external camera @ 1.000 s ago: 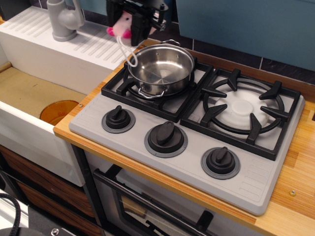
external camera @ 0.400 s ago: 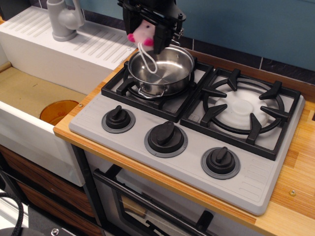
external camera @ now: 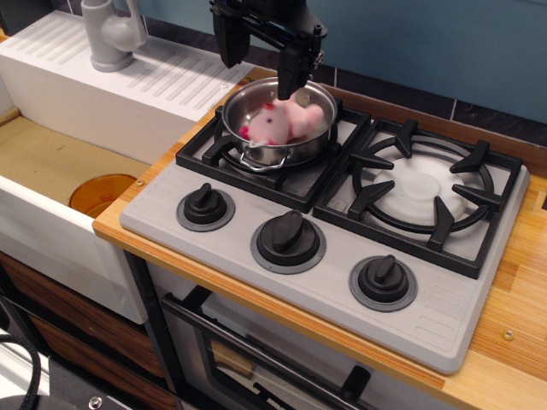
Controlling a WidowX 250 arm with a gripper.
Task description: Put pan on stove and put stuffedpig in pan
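The shiny steel pan (external camera: 256,143) sits on the left burner grate of the grey stove (external camera: 222,248). The pale-pink stuffedpig (external camera: 284,122) with hot-pink feet lies inside the pan. My black gripper (external camera: 259,67) hangs just above the pan's far rim, open and empty, its two fingers spread apart above the pig without touching it.
Three black knobs (external camera: 289,238) line the stove's front. The right burner (external camera: 423,190) is bare. A white sink with a grey faucet (external camera: 113,34) and an orange bowl (external camera: 101,193) lies to the left. A wooden counter (external camera: 513,316) edges the stove.
The gripper moved right over the pan holding the pig, then opened. The pig dropped from the fingers into the pan.
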